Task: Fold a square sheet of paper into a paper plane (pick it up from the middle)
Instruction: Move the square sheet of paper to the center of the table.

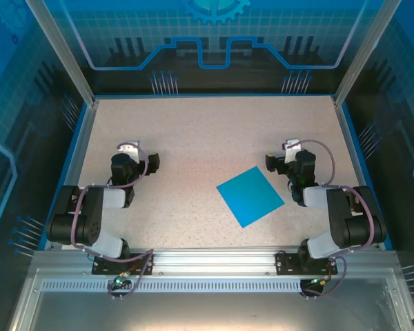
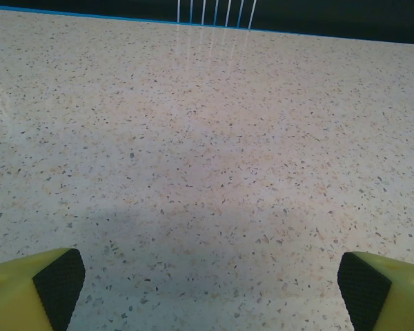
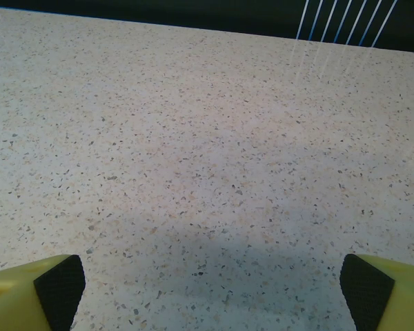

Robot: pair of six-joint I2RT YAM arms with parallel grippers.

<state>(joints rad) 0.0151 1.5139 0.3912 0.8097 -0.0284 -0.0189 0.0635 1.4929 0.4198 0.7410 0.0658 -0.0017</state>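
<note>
The square sheet of paper [image 1: 250, 196], bright blue and flat, lies turned like a diamond on the speckled table, right of centre. My right gripper [image 1: 284, 157] rests just right of the sheet's far corner, apart from it. On the left side my left gripper [image 1: 139, 157] sits far from the sheet. In the left wrist view the left gripper [image 2: 210, 289] stands open, its yellow fingers with black pads [image 2: 58, 283] wide apart over bare table. The right gripper [image 3: 214, 289] is open the same way, pads [image 3: 366, 286] at the frame's corners, nothing between them.
The speckled table [image 1: 193, 131] is bounded by a blue rim and transparent enclosure walls with aluminium posts [image 1: 62, 48]. Both arm bases are bolted to a metal rail [image 1: 207, 265] at the near edge. Bare surface stretches ahead of both grippers.
</note>
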